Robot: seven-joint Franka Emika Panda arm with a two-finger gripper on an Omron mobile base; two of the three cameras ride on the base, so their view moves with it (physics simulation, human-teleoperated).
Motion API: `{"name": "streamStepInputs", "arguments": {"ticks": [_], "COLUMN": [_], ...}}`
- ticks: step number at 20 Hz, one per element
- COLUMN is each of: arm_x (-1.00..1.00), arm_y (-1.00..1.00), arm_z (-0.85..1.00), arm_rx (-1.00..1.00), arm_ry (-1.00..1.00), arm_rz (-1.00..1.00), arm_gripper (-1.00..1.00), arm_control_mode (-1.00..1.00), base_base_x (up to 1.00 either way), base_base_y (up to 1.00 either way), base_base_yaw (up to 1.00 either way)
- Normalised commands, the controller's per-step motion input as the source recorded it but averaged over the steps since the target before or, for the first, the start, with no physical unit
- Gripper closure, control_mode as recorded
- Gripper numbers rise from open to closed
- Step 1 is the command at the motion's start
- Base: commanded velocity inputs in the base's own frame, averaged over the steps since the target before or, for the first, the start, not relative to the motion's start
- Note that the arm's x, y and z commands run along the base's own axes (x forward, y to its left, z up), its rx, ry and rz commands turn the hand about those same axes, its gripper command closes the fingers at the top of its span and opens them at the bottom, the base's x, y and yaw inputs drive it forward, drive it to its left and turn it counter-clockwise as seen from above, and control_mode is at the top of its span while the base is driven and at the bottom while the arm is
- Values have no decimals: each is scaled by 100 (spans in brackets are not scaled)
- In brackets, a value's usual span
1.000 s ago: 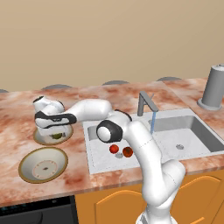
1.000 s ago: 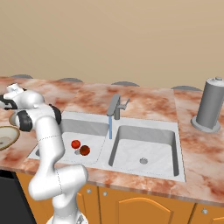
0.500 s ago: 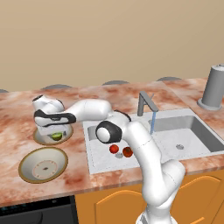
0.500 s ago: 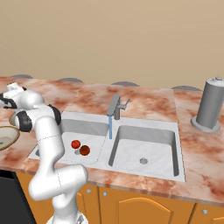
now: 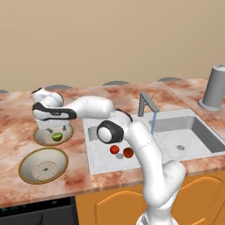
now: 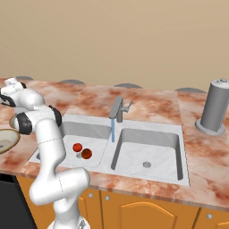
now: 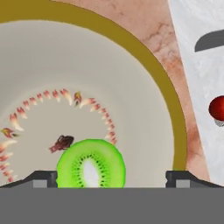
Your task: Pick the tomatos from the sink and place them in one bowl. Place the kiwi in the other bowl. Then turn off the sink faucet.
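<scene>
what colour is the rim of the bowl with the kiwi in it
Golden brown, around a cream inside; the bowl shows best in the hand view.

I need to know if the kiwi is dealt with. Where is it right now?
The kiwi lies inside the farther bowl on the counter left of the sink, directly under the open gripper.

Your pincer (image 7: 112, 177) has spread its jaws wide over the far bowl (image 5: 42, 136) since a second ago, and the kiwi (image 5: 56, 137) it was clamping now lies free inside that bowl, cut face up.
</scene>
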Motion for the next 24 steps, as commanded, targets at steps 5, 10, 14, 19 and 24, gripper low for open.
{"name": "streamStepInputs", "arguments": {"ticks": [5, 10, 14, 19, 24], "arm_x": [-6, -25, -50, -67, -84], "arm_y": [-3, -22, -32, -46, -76], "arm_z": [26, 8, 3, 1, 0], "arm_rx": [0, 0, 7, 12, 22], "arm_ry": [-1, -1, -2, -6, -8], "arm_rz": [1, 0, 0, 0, 0], "arm_gripper": [-100, -100, -100, -100, -100], "arm_control_mode": [-100, -100, -100, -100, -100], "base_base_x": [0, 0, 0, 0, 0], "base_base_y": [0, 0, 0, 0, 0], "base_base_yaw": [0, 0, 0, 0, 0]}}
